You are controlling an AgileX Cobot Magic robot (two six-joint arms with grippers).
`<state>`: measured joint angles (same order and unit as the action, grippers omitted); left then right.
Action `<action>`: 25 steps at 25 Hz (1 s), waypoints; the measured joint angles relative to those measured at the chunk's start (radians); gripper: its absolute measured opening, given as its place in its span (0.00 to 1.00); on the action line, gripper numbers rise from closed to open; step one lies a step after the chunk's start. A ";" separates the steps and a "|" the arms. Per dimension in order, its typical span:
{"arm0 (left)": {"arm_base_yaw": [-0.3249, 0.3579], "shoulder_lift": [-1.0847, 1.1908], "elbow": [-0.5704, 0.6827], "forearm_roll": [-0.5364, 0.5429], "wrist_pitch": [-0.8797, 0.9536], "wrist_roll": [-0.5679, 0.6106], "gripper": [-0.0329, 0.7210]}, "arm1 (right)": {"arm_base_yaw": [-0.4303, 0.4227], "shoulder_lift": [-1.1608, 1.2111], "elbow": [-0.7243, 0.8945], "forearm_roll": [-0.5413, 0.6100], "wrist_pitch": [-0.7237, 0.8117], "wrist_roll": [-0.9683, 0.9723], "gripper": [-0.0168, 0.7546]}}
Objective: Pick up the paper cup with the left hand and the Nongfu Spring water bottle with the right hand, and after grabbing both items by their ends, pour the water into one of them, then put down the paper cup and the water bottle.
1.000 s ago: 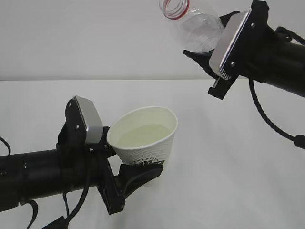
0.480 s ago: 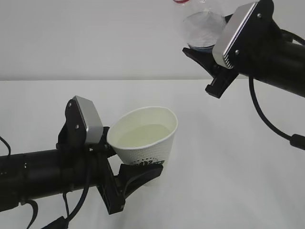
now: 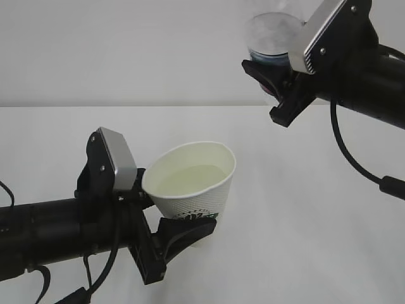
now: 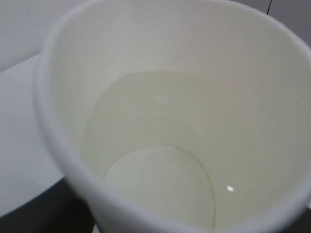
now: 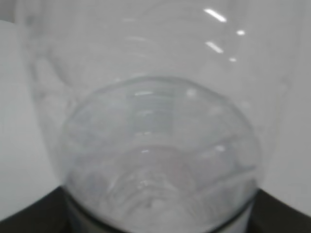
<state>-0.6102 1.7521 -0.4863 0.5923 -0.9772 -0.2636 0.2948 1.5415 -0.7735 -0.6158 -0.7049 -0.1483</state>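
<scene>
The white paper cup (image 3: 193, 183) with a dark green logo is held above the table, tilted a little, by my left gripper (image 3: 174, 218), which is shut on its base. Clear water (image 4: 160, 189) lies in the cup (image 4: 160, 116), which fills the left wrist view. At the top right my right gripper (image 3: 278, 66) is shut on the middle of the clear Nongfu Spring water bottle (image 3: 271, 35). The bottle rises out of the frame's top edge, so its neck is out of view. The right wrist view shows the bottle's (image 5: 155, 160) clear side and the water surface in it close up.
A white table (image 3: 297, 209) spreads under both arms, with a pale wall behind it. A black cable (image 3: 354, 158) loops down from the right arm.
The right gripper has turned the bottle from tilted with its mouth to the left toward upright, and the red neck ring has left the frame. The left arm and cup have not moved.
</scene>
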 joint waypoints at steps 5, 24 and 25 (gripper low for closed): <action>0.000 0.000 0.000 0.000 0.000 0.000 0.74 | 0.000 0.000 0.000 0.000 0.000 0.058 0.58; 0.000 0.000 0.000 0.000 0.000 0.000 0.74 | 0.000 0.000 0.000 0.002 0.000 0.219 0.58; 0.000 0.000 0.000 0.000 0.000 0.000 0.74 | 0.000 0.000 0.000 0.002 0.000 0.232 0.58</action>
<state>-0.6102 1.7521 -0.4863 0.5923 -0.9772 -0.2636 0.2948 1.5415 -0.7735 -0.6141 -0.7049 0.0836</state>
